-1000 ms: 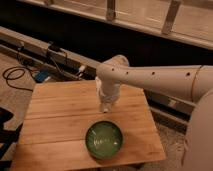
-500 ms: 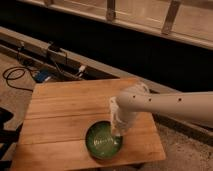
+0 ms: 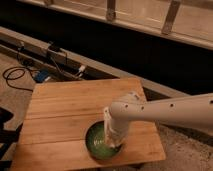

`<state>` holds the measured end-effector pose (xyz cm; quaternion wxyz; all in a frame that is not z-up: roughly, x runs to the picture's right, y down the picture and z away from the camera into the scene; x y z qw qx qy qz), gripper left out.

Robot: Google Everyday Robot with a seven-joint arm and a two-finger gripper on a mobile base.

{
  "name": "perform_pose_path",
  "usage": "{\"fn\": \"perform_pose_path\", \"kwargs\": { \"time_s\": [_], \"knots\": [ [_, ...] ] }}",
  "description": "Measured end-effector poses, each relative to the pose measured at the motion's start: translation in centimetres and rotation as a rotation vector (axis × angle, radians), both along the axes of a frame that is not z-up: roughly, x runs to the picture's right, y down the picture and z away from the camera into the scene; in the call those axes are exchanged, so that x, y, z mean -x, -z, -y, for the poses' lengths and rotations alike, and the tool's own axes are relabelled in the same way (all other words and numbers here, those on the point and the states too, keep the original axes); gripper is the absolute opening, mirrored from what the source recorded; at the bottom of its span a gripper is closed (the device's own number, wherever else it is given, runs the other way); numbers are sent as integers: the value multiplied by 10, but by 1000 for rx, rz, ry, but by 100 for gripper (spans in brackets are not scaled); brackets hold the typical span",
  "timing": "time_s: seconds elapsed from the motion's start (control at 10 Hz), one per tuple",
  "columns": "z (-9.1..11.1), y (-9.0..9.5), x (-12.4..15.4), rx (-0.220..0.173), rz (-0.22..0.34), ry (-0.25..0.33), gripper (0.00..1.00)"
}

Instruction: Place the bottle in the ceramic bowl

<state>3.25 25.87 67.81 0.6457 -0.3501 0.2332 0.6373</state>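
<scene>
The ceramic bowl (image 3: 98, 145) is a glossy green bowl standing near the front edge of the wooden table (image 3: 65, 112). My white arm reaches in from the right, and the gripper (image 3: 113, 141) hangs down over the bowl's right half, partly covering its rim. A small whitish patch inside the bowl near the gripper's tip may be the bottle (image 3: 103, 143), but I cannot make it out as a bottle.
Cables and a blue box (image 3: 42, 76) lie on the floor behind the table on the left. A dark wall base and a railing (image 3: 140, 22) run behind the table. The table's front edge is close to the bowl.
The arm has swung from the table's back middle toward the front, and the gripper has come down over the green bowl.
</scene>
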Motion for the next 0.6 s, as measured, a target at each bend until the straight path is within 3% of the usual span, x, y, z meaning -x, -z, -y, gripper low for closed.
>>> {"fn": "perform_pose_path", "kwargs": {
  "time_s": [0.3,0.6],
  "knots": [
    [-1,2,12,36,31,63,5],
    [-1,2,11,38,30,64,31]
  ]
}}
